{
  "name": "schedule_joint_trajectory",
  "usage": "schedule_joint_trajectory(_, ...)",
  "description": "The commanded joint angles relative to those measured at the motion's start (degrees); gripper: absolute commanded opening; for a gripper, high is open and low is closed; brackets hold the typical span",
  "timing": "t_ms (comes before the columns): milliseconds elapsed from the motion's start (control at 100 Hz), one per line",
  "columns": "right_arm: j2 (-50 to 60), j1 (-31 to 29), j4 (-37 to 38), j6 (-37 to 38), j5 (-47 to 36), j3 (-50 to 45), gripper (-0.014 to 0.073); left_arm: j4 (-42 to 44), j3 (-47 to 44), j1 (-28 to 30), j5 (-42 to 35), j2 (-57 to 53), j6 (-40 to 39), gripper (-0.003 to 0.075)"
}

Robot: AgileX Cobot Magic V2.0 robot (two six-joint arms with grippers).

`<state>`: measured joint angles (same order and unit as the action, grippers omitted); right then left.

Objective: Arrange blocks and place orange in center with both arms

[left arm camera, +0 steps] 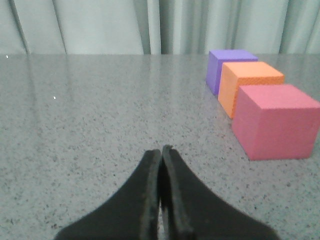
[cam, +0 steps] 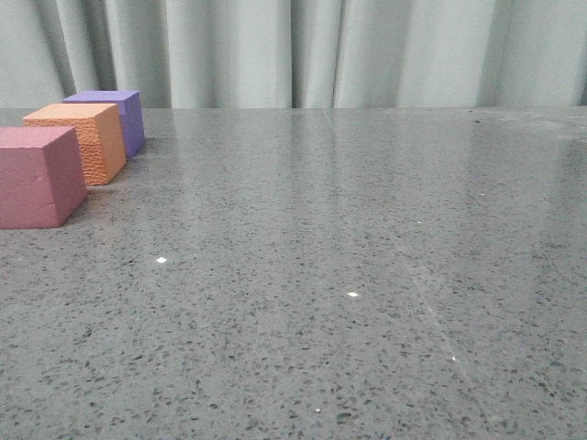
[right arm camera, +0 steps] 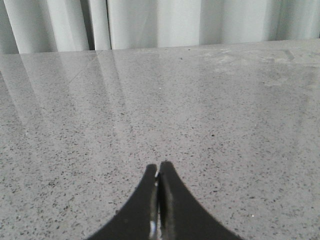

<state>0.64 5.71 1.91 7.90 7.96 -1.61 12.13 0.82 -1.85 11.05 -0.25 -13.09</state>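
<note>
Three foam cubes stand in a row at the table's far left in the front view: the dusty pink cube (cam: 37, 176) nearest, the orange cube (cam: 81, 139) in the middle, the purple cube (cam: 115, 115) farthest. The row also shows in the left wrist view: pink (left arm camera: 274, 121), orange (left arm camera: 247, 86), purple (left arm camera: 227, 66). My left gripper (left arm camera: 161, 150) is shut and empty, low over the table, apart from the pink cube. My right gripper (right arm camera: 159, 166) is shut and empty over bare table. Neither gripper shows in the front view.
The grey speckled table (cam: 348, 275) stretches wide to the right of the cubes. A pale curtain (cam: 303, 50) hangs behind the table's far edge. The pink cube is cut off by the front view's left border.
</note>
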Motion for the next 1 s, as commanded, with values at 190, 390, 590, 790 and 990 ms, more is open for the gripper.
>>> schedule_joint_trajectory(190,1.35,-0.19,0.15,-0.52,-4.74,0.81,-0.006,-0.81,-2.44,-0.98,-11.44,-1.86,0.19,-0.0019)
schedule_joint_trajectory(390,1.35,-0.19,0.15,-0.52,-4.74,0.81,-0.006,-0.52,-3.67,-1.14,-13.28,-1.86,0.19,-0.0019)
schedule_joint_trajectory(590,1.35,-0.19,0.15,-0.52,-4.74,0.81,-0.006,-0.76,-3.67,-1.14,-13.32,-1.86,0.19,-0.0019)
schedule_joint_trajectory(790,1.35,-0.19,0.15,-0.52,-4.74,0.81,-0.006,-0.76,-3.67,-1.14,-13.32,-1.86,0.19,-0.0019)
schedule_joint_trajectory(990,1.35,-0.19,0.15,-0.52,-4.74,0.81,-0.006,-0.76,-3.67,-1.14,-13.32,-1.86,0.19,-0.0019)
